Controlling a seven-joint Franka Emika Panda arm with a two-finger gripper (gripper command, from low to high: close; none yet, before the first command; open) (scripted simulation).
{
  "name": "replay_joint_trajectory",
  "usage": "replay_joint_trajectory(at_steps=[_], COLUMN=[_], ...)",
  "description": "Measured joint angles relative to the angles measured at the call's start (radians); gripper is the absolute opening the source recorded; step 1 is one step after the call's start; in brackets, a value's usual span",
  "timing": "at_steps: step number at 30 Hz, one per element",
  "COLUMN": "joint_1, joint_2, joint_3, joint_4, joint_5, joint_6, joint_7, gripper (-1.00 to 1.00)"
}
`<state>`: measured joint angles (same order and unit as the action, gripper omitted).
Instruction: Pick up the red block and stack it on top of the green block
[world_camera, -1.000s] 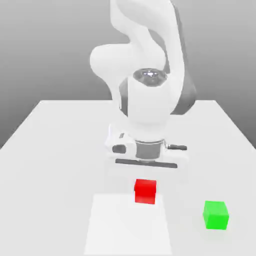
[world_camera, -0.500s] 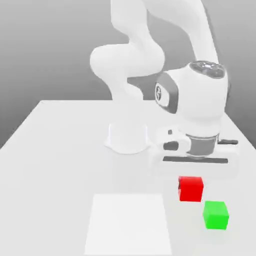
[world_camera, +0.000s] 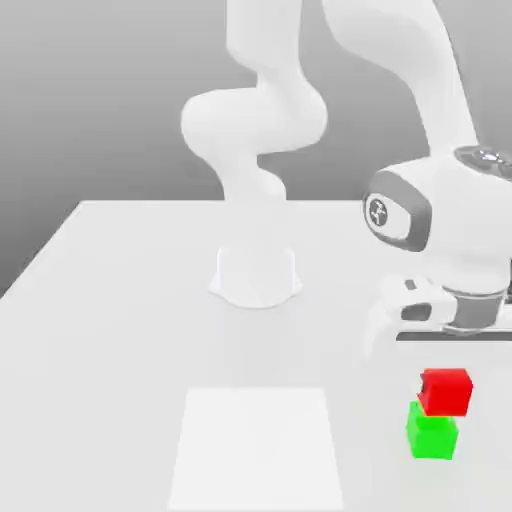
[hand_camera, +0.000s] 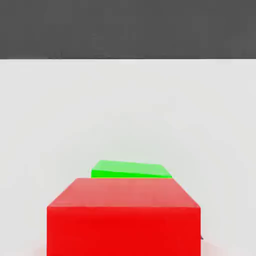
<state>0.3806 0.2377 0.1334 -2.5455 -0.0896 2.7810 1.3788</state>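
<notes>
The arm reaches out from its base (world_camera: 256, 275) to the exterior view's right, its hand (world_camera: 450, 250) pointing straight down over the near right part of the table (world_camera: 130, 330). Below the hand sits the red block (world_camera: 446, 391) — held just above the green block (world_camera: 431, 437), shifted slightly to the right and not squarely aligned. The fingers grasp the red block. A pale square patch (world_camera: 258, 445) lies on the table to the left.

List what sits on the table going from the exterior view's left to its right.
Flat pale square patch → white round arm base → small bright green cube, with the small bright red cube held above it, at the far right.
</notes>
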Motion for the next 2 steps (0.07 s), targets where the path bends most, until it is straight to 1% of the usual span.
replay_joint_trajectory(at_steps=[2], joint_1=[0.0], joint_2=[0.0], joint_3=[0.0], joint_4=[0.0], joint_5=[0.0], joint_6=[0.0], joint_7=[0.0], gripper=[1.0])
